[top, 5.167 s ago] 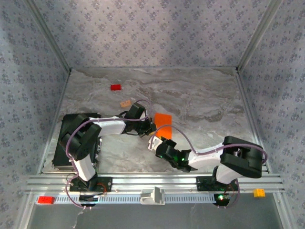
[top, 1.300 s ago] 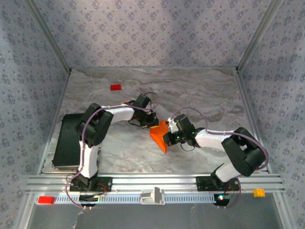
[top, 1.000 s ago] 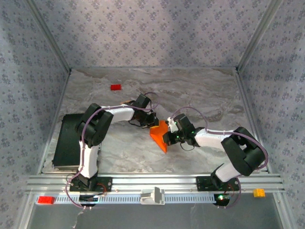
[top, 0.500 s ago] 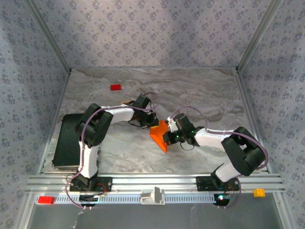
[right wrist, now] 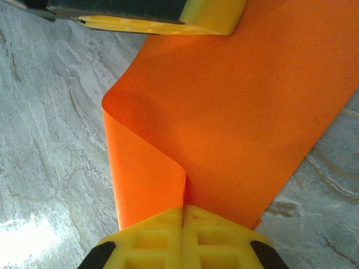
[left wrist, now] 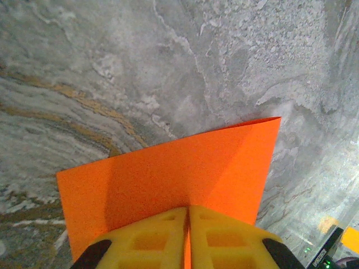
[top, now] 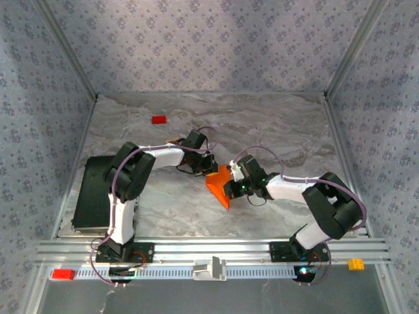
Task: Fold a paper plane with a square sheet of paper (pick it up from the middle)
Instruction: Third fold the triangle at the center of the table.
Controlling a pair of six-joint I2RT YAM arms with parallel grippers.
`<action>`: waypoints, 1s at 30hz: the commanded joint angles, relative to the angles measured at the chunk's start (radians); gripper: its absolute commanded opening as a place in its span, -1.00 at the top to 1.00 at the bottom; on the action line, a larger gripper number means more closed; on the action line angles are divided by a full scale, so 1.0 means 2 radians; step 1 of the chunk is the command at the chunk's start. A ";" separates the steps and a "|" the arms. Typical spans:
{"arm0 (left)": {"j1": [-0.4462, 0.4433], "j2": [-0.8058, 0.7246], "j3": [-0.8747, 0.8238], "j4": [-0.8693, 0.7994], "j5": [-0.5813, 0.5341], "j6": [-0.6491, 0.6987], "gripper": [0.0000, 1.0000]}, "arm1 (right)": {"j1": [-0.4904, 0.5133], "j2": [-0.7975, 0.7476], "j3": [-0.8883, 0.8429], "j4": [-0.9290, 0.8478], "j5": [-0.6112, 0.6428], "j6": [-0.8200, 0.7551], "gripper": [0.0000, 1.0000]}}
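Note:
The square sheet of paper [top: 219,185] is bright orange and lies bent into a fold on the middle of the table, held from both sides. My left gripper [top: 211,170] is shut and presses on it, in from the edges; in the left wrist view the yellow fingertips [left wrist: 188,210] press down on the paper [left wrist: 185,162]. My right gripper [top: 231,186] is shut on the near right edge. In the right wrist view its gripper [right wrist: 183,208] clamps a curled-over flap of the paper [right wrist: 241,101], and the left gripper's yellow finger [right wrist: 168,17] shows at the top.
A small red block [top: 158,120] lies at the back left. A small tan block [top: 174,140] peeks out behind the left arm. A black box [top: 88,196] sits at the table's left edge. Patterned walls close in three sides.
Since the earliest frame the right arm has moved a short way and taken the paper's edge, and the sheet has folded up between both grippers. Over the last second nothing visibly moves.

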 commanded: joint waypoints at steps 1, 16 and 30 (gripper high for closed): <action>-0.003 -0.001 -0.016 -0.033 -0.026 -0.001 0.79 | -0.003 0.005 0.011 -0.013 0.010 0.005 0.96; -0.003 0.001 -0.015 -0.031 -0.024 -0.002 0.79 | -0.003 0.002 0.011 -0.018 0.019 0.006 0.96; -0.003 -0.001 -0.017 -0.030 -0.024 -0.002 0.79 | -0.003 0.006 0.013 -0.019 0.023 0.009 0.96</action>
